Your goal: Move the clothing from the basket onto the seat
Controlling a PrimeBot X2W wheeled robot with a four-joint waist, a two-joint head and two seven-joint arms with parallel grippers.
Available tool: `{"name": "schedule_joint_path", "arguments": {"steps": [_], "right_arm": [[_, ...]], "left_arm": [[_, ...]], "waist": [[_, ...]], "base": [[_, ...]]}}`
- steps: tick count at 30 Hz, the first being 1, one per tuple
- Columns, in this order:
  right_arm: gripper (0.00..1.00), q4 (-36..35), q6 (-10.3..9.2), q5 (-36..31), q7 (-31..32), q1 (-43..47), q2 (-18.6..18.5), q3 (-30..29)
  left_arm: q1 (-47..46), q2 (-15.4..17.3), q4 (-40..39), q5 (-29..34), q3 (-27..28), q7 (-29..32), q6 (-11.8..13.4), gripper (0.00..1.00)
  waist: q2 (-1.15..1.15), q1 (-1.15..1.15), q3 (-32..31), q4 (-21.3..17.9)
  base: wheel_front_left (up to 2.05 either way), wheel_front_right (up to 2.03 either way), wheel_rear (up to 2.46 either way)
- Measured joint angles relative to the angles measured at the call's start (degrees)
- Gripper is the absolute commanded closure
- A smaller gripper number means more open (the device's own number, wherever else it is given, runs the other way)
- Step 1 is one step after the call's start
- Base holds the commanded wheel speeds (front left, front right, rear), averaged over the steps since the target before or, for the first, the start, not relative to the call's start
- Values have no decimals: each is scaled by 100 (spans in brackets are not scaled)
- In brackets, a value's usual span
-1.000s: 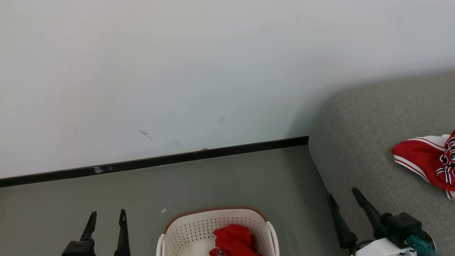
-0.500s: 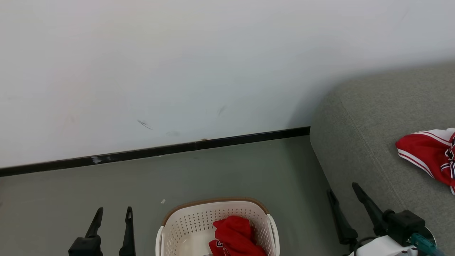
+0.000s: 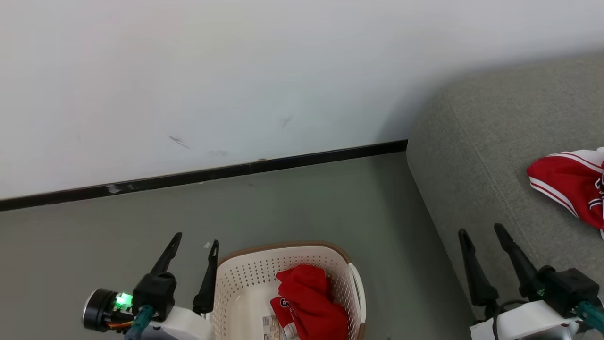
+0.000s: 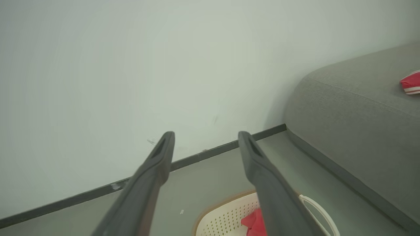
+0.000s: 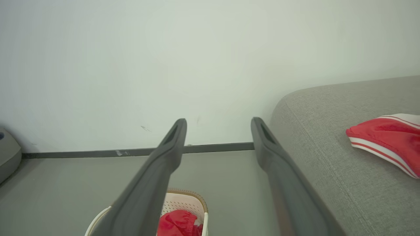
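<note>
A crumpled red garment [image 3: 306,302] lies in the white basket [image 3: 283,247] on the floor [image 3: 118,226], beside the end of the grey seat [image 3: 472,156], where a second garment [image 3: 566,186] rests. Soft, light and slack, the basketed one looks best pinched at a raised fold. The left gripper [image 3: 197,239], just beside the basket's left rim, and the right gripper [image 3: 480,229], at the seat's near edge, both stand spread wide, holding nothing.

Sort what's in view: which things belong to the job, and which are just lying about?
Job: basket, sofa, red garment in basket, red garment on sofa.
Lying about: white scrap, grey object.
</note>
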Motion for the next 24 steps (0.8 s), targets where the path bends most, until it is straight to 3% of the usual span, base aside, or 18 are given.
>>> {"name": "schedule_joint_path", "arguments": {"steps": [13,24], "right_arm": [[0,-278,-1,60,0,-162,7,-267],[0,-469,-1,174,0,-419,9,-337]], "left_arm": [[-698,-102,474,397,-637,280,-369,0],[-1202,-159,1084,756,-1023,427,-510,0]], "waist": [[0,0,642,-231],[0,0,1261,-484]], "base": [[0,0,0],[0,0,0]]}}
